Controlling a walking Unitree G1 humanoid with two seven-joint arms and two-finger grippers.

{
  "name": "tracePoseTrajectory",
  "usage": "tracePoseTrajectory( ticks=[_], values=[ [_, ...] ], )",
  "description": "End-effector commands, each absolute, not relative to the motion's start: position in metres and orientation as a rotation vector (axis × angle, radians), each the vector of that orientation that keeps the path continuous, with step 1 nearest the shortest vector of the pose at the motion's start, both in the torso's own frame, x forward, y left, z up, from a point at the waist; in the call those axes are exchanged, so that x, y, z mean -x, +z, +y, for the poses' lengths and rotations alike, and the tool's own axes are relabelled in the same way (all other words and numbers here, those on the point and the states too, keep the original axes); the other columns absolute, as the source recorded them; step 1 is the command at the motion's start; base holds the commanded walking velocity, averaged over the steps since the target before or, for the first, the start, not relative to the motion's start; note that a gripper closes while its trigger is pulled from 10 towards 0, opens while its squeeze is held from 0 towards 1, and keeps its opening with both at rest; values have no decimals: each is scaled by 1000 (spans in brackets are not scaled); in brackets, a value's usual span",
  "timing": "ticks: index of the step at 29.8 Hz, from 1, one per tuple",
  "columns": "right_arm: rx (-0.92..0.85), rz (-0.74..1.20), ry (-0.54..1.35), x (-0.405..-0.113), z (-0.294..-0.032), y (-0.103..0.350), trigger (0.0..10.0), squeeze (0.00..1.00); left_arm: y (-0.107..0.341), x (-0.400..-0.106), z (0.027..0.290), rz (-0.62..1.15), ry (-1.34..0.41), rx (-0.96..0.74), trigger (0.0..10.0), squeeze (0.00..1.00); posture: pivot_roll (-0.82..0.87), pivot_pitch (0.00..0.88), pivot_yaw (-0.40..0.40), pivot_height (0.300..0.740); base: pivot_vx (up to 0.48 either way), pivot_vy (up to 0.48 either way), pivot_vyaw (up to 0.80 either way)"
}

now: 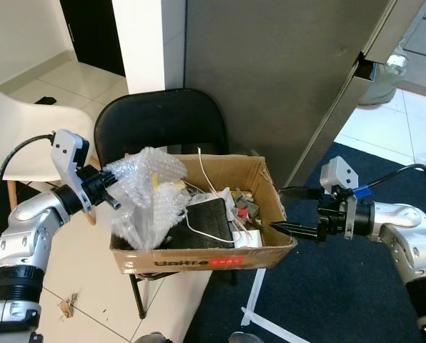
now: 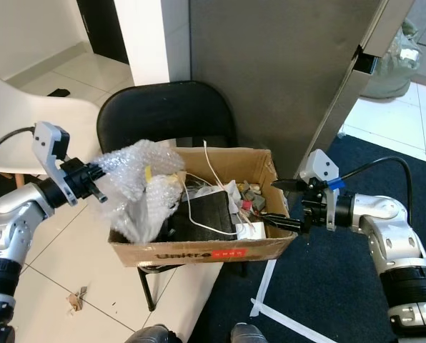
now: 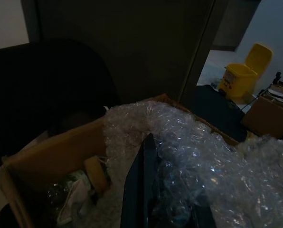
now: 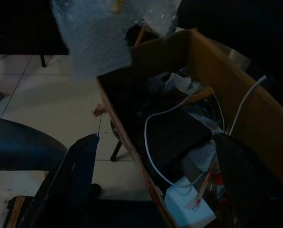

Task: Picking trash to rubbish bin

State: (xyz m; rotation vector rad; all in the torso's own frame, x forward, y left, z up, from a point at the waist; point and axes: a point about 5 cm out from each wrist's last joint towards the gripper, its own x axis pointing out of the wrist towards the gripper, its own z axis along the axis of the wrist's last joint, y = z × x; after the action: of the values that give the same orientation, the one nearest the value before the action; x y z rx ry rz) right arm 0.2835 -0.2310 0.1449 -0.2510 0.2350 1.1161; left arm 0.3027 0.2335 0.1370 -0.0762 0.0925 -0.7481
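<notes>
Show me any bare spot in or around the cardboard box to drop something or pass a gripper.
The brown cardboard box is crowded: crumpled bubble wrap held by the left gripper fills its left end, a black slab, white cable and scraps the rest. The right gripper reaches in over its right wall. Bare patches: tiled floor left of the box, dark carpet to its right.

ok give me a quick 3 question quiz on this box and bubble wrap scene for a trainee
1. True or false: the cardboard box sits on a black chair.
2. Which gripper holds the bubble wrap? A) left B) right
3. Fill in: the right gripper is open over the box's ___ wall.

Key: 1 true. 2 A, the left gripper is shut on it. 3 right, the fingers pointing in over it.
</notes>
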Motion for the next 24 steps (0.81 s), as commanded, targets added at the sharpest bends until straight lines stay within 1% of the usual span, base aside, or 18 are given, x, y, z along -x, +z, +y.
tracePoseTrajectory(
  ticks=[1, 4, 6, 9, 11, 21, 24],
  values=[
    [260, 260, 1122, -282, -233, 141, 10000, 0, 133, -302, 230, 103, -766, 77, 10000, 0, -15, 0, -18, 740, 0, 0, 0],
    [257, 263, 1132, -281, -233, 142, 10000, 0, 128, -304, 234, 113, -741, 82, 10000, 0, -21, 0, -20, 740, 0, 0, 0],
    [255, 266, 1144, -279, -234, 143, 10000, 0, 124, -306, 243, 119, -682, 89, 10000, 0, -27, 0, -25, 740, 0, 0, 0],
    [254, 267, 1148, -278, -235, 143, 10000, 0, 122, -307, 246, 120, -662, 93, 10000, 0, -29, 0, -29, 740, 0, 0, 0],
    [248, 285, 1184, -273, -236, 143, 10000, 0, 120, -310, 257, 120, -605, 111, 10000, 0, -38, 0, -38, 740, 0, 0, 0],
    [254, 296, 1191, -271, -239, 145, 10000, 0, 122, -315, 266, 93, -559, 127, 10000, 0, -51, 0, -53, 740, 0, 0, 0],
    [255, 290, 1184, -271, -241, 150, 10000, 0, 118, -317, 273, 96, -522, 126, 10000, 0, -59, 0, -62, 740, 0, 0, 0]
  ],
)
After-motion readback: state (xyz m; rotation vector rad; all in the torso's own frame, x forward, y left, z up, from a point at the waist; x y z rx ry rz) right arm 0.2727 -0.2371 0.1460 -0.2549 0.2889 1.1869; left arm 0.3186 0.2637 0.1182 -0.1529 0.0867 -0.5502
